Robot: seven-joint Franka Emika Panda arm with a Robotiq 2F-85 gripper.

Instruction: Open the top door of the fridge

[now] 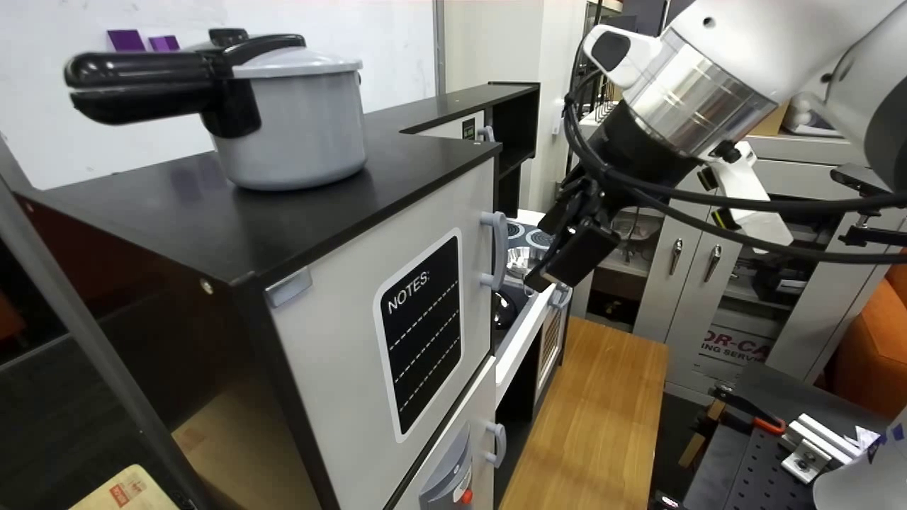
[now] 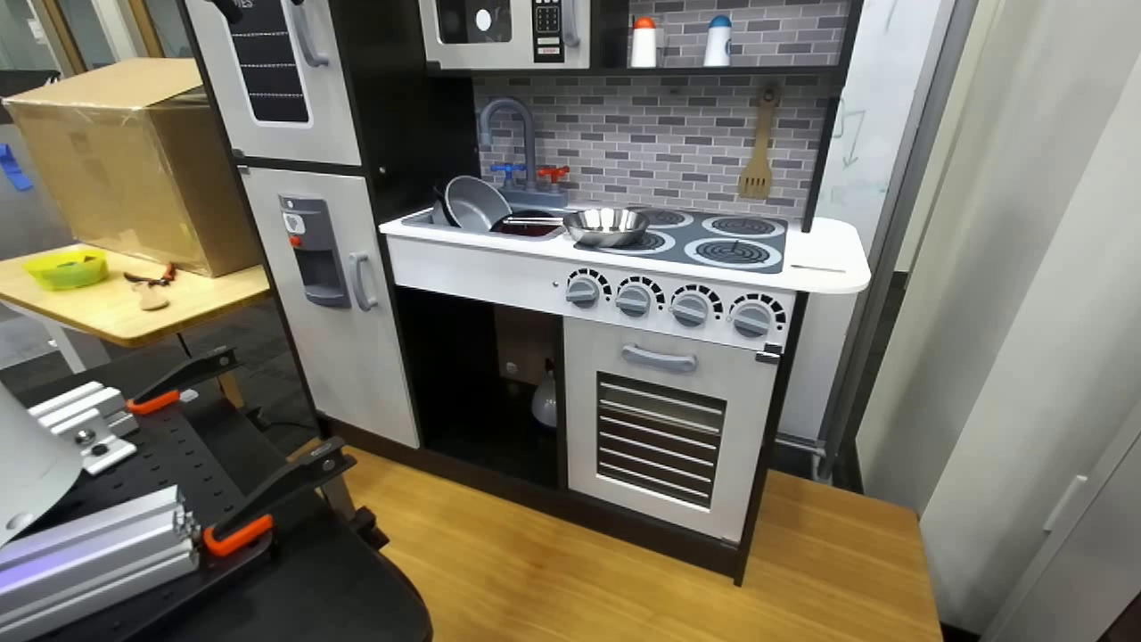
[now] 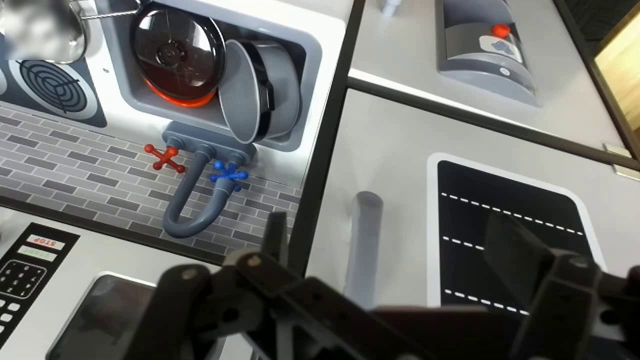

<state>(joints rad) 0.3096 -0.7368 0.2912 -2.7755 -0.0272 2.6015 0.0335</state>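
The fridge [image 1: 411, 170] is a white cabinet with a black top. Its top door [image 1: 347, 354] is shut and bears a black "NOTES" panel. The door also shows in another exterior view [image 2: 285, 147] and in the wrist view [image 3: 400, 145]. Its grey handle [image 1: 498, 248] stands upright at the edge near the sink; it also shows in the wrist view [image 3: 367, 245]. My gripper [image 1: 549, 251] is open and empty, a little apart from the handle. In the wrist view the gripper [image 3: 390, 230] has its fingers spread to either side of the handle, whose lower part in the picture is hidden.
A grey pot [image 1: 290, 120] stands on the fridge top. The lower door [image 2: 357, 383] is below, with its own handle [image 2: 361, 281]. A sink with pans [image 3: 260, 95], a faucet [image 3: 200, 200] and a microwave [image 2: 513, 22] are beside the fridge. A wooden bench [image 1: 595, 404] lies in front.
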